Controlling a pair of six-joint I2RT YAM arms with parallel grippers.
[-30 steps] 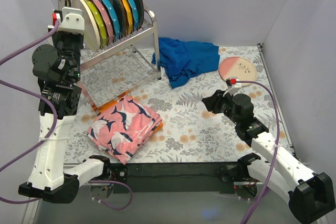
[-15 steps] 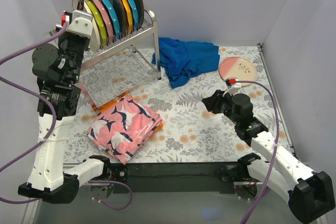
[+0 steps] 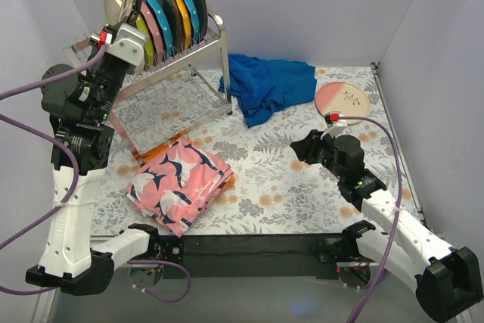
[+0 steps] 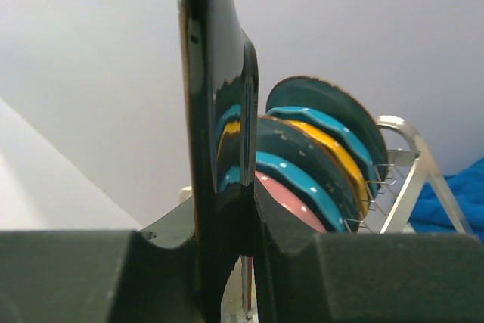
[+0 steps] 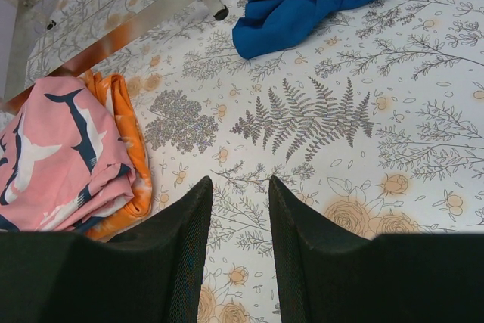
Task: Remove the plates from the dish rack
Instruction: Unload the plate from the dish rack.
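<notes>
One dark plate [image 4: 212, 111] is standing on edge, top leaning right, above the rack's [image 4: 408, 168] left end, pinched by the left claw [image 4: 227, 255]; the right claw [image 5: 238, 209] is hovering half-spread, empty.

Lab booth: plain walls [image 3: 318, 5], floral tabletop [image 3: 272, 183].

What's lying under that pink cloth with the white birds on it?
An orange layer peeks out along the edge of the pink cloth, lying on the floral table. Most of it is covered, so what it is cannot be told.
</notes>
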